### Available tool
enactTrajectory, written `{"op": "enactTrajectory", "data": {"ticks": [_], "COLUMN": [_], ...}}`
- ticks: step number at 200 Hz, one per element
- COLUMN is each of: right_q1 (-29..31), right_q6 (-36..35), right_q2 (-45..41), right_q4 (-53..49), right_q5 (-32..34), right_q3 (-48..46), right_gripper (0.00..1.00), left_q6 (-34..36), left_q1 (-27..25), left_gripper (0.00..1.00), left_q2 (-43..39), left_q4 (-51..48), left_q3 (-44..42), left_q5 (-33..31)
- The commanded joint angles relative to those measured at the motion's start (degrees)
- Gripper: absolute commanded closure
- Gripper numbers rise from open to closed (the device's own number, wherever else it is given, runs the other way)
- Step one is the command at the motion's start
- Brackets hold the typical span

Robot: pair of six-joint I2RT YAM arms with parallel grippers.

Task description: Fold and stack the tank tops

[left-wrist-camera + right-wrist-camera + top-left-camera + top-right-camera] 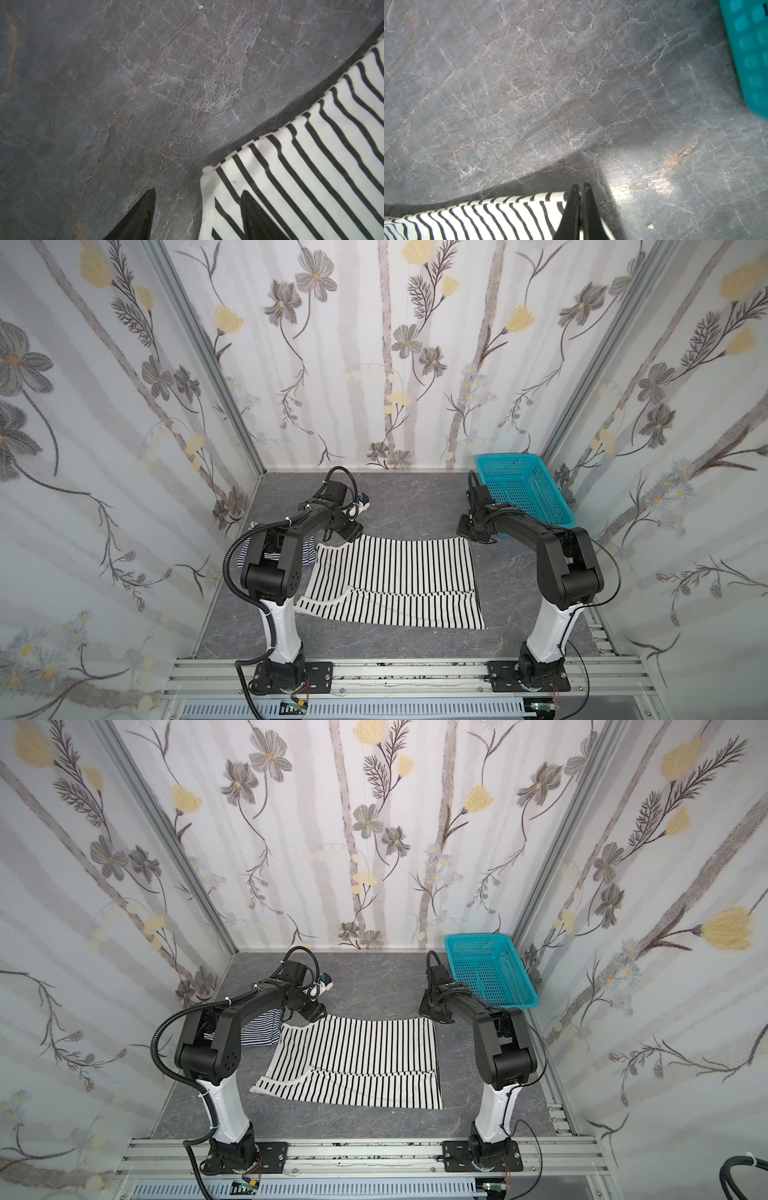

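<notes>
At back right, teal basket; wide-striped tank top outside it

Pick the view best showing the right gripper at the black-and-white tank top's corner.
The right wrist view: the right gripper is shut on a corner of the black-and-white tank top. Both top views show it small, jaws unclear. The left wrist view lacks it.

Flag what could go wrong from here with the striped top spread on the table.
1. The right gripper is shut on only the very corner of the black-and-white top; such a thin bite might slip when lifted.
2. The left gripper is open, straddling the other far corner; if the right pulls alone, the cloth could skew.
3. The navy top lies beside that corner; dragging may disturb it.
</notes>
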Motion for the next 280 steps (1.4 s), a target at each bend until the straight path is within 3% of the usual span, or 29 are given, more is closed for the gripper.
{"op": "enactTrajectory", "data": {"ticks": [1, 49, 123, 233, 280], "right_q1": [0.4, 0.6, 0.6, 0.5, 0.4], "right_q6": [-0.4, -0.2, 0.0, -0.1, -0.2], "right_q2": [-0.1, -0.4, 0.2, 0.1, 0.1], "right_q4": [1.0, 1.2, 1.5, 1.3, 1.3], "right_q5": [0.3, 0.6, 0.3, 0.1, 0.5], "right_q3": [0.9, 0.7, 1.6, 2.2, 2.2], "right_gripper": [1.0, 1.0, 1.0, 1.0, 1.0], "left_q6": [0.2, -0.1, 1.8, -0.3, 0.1], "left_q1": [0.1, 0.1, -0.8, -1.2, -1.3], "left_gripper": [0.33, 0.35, 0.55, 0.61, 0.76], "left_q2": [0.0, 3.3, 4.9, 7.8, 8.0], "left_q4": [-0.3, -0.4, -2.0, -2.4, -2.5], "left_q3": [0.1, 2.3, 2.3, 5.1, 4.6], "left_q5": [0.7, 0.1, 1.4, 2.4, 2.6]}}
